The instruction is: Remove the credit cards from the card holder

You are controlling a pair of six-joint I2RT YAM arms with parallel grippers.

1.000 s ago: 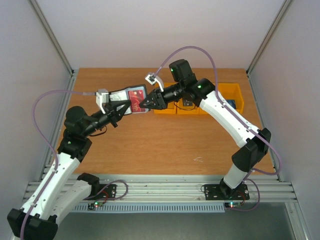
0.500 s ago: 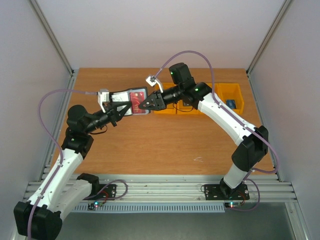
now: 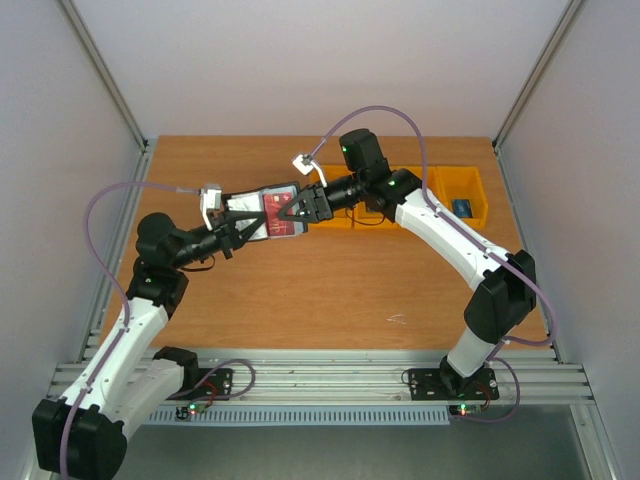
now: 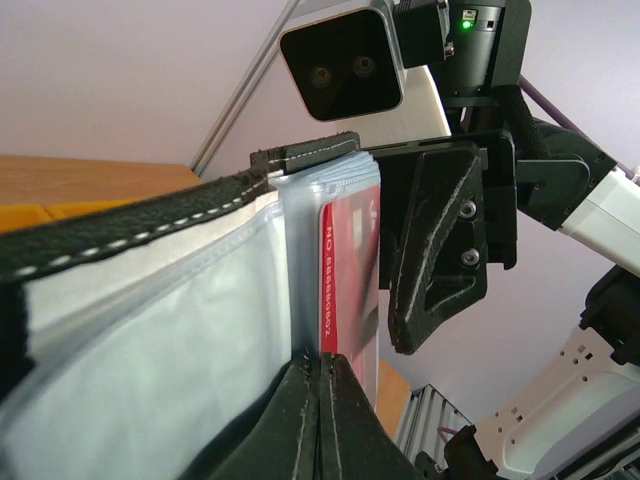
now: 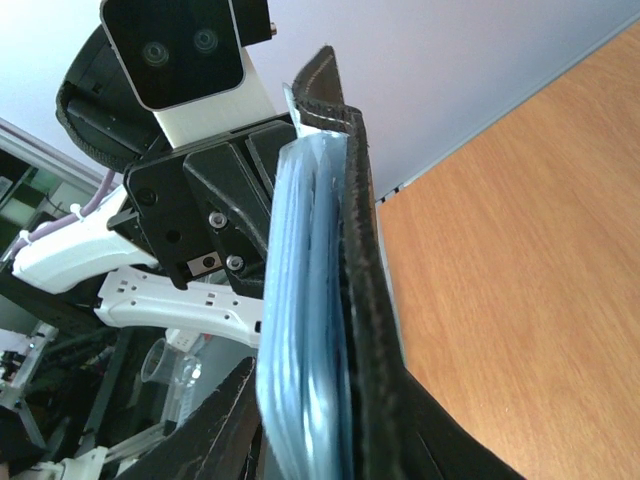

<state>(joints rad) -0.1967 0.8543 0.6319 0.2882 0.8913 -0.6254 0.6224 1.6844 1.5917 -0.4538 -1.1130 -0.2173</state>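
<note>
- Card holder (image 3: 262,203): black bifold with a white-stitched edge and pale grey-blue clear sleeves inside. It was held open in the air between the two grippers, above the far middle of the table (image 3: 330,290).
- Red credit card (image 4: 346,270): it sat in a sleeve with white lettering along its edge, not drawn out. Other cards could not be made out.
- Sleeves (image 5: 305,300): seen edge-on from the right wrist as a thin blue stack against the black cover.
- Left gripper (image 4: 320,400): fingertips were pressed together over the middle of the open card holder, at the red card's inner edge.
- Right gripper (image 3: 291,208): one black finger (image 4: 440,250) lay just beside the red card's sleeve. The fingers stood either side of the holder's edge, but whether they pinched it could not be told.
- Yellow bins (image 3: 465,185): they stood in a row along the far edge, just right of the holder. A small blue object (image 3: 460,207) lay in the rightmost one.
- Open room: bare wood lay between the holder and the arm bases, and also to the left. Grey walls stood on both sides.
</note>
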